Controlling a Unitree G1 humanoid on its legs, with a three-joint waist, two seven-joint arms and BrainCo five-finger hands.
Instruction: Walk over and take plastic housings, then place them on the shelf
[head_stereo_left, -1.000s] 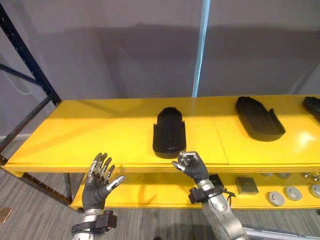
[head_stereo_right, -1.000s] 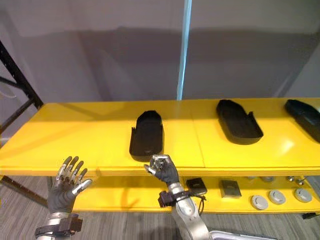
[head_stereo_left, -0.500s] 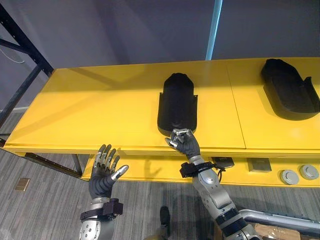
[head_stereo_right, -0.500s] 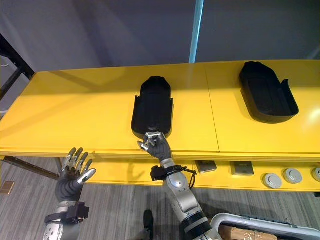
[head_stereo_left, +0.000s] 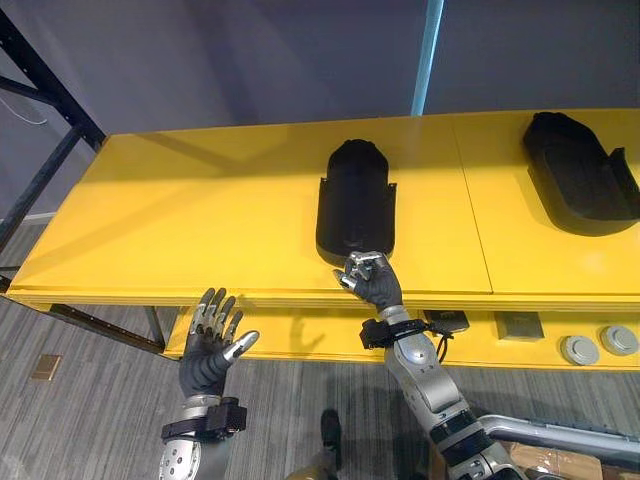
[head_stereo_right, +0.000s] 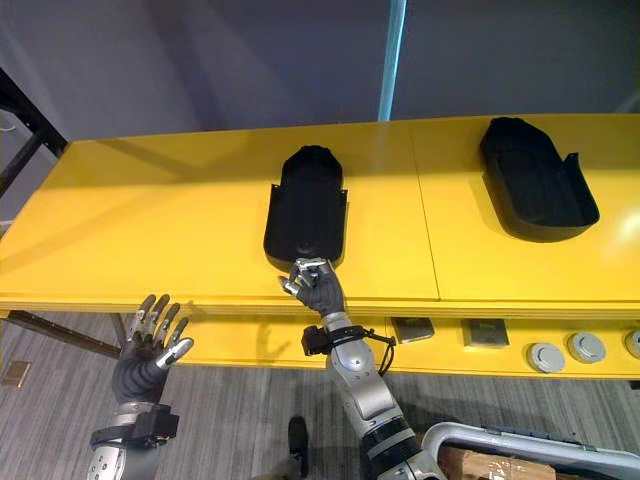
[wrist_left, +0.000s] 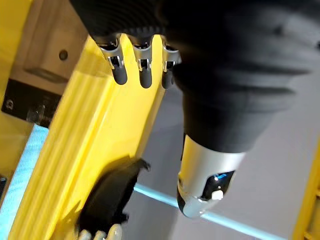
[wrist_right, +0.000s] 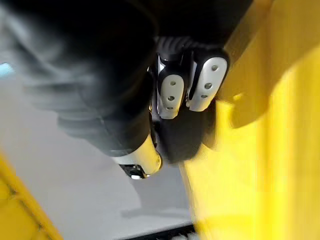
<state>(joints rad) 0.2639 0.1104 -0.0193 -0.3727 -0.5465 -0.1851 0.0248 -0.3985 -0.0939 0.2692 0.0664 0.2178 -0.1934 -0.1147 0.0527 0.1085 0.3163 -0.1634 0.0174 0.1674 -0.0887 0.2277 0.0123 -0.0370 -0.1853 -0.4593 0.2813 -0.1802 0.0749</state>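
A black plastic housing lies open side up on the yellow shelf top, and it also shows as a dark shape in the left wrist view. My right hand is at its near end by the front edge, fingers curled against the palm and touching the housing's rim; I see no grip on it. My left hand hangs open below the front edge, to the left, holding nothing. A second black housing lies farther right on the same top.
A lower yellow level holds two small dark boxes and grey round discs. A black rack post slants at the far left. A light blue pole stands behind the shelf against the grey wall.
The camera has moved closer and tilted down over the shelf. My right hand moved mostly level and slightly down to the housing's near end. The left hand stayed open.
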